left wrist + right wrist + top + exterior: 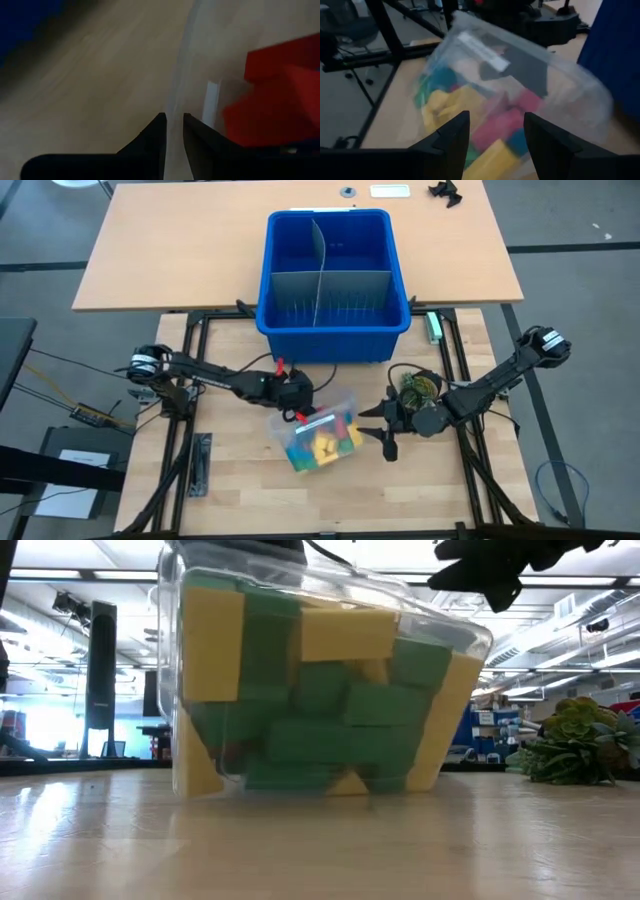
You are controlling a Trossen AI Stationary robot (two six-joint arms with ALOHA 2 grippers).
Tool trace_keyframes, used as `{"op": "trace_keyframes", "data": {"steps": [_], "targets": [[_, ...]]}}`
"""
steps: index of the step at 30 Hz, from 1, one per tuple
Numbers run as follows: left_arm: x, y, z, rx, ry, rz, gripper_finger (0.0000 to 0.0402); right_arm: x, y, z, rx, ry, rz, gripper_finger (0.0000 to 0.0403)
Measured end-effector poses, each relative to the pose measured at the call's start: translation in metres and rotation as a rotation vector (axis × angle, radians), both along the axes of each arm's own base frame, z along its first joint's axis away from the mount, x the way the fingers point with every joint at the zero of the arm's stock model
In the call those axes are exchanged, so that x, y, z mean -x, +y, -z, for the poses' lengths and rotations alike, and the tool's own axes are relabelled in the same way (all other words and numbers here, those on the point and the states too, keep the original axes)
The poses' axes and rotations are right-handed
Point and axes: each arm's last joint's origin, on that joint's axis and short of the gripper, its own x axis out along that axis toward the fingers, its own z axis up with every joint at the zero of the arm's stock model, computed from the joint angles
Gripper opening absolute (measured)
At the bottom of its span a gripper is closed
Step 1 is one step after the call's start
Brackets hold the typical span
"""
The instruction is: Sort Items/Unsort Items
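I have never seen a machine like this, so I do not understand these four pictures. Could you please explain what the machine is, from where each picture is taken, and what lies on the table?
It is a robot with two dark arms at a wooden table. One picture looks straight down, one looks level across the table top, and two come from cameras on the arms' wrists.

Near the middle stands a clear plastic box full of small toy blocks in yellow, green, red and blue. Behind it is a large blue bin with grey dividers. A small green plant lies to the right.

The left tool has its fingers nearly together on the rim of the clear box. The right tool is open, facing the box, holding nothing.
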Motion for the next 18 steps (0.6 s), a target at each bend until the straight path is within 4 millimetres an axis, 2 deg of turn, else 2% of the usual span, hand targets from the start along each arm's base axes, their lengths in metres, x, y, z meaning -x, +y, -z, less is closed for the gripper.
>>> {"op": "trace_keyframes", "data": {"steps": [7, 13, 18], "targets": [[0.003, 0.002, 0.018, -0.001, -0.118, -0.029, 0.0071, -0.001, 0.001, -0.001, -0.016, -0.016, -0.007, 0.0187], [0.005, 0.002, 0.027, -0.012, -0.157, 0.021, 0.0075, -0.002, -0.001, -0.001, -0.015, -0.016, 0.001, 0.0187], [0.003, 0.003, 0.024, -0.014, -0.155, 0.047, 0.0113, -0.002, -0.001, 0.001, -0.005, 0.001, 0.000, 0.0187]]}}
